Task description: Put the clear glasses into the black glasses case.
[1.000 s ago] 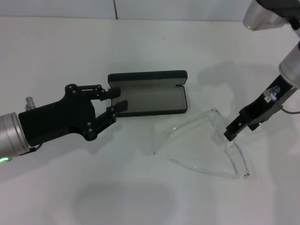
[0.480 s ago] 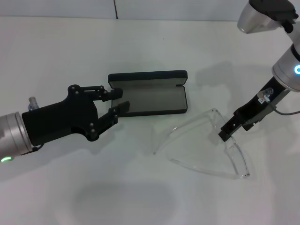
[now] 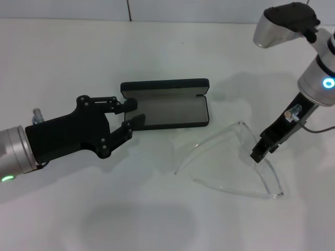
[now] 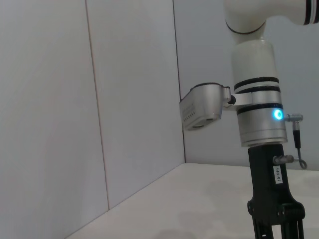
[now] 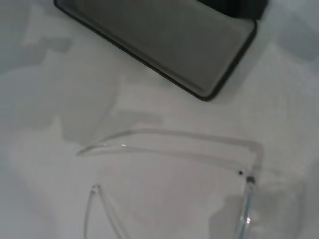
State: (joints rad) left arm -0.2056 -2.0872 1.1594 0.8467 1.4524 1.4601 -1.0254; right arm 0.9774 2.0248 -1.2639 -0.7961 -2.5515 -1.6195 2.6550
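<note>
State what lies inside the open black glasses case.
Only grey lining shows inside the black glasses case; the left gripper covers its left end. The clear glasses lie outside on the table.

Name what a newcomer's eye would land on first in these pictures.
The open black glasses case sits mid-table, its grey lining showing, with the left hand open at its end. To its right the clear glasses lie with temples spread, the right hand down at the lens.

place: lab test cell | evidence: bare white table [image 3: 157,52], plain panel walls [image 4: 75,99]

White table [image 3: 157,209] against pale panelled wall [image 4: 89,99].
</note>
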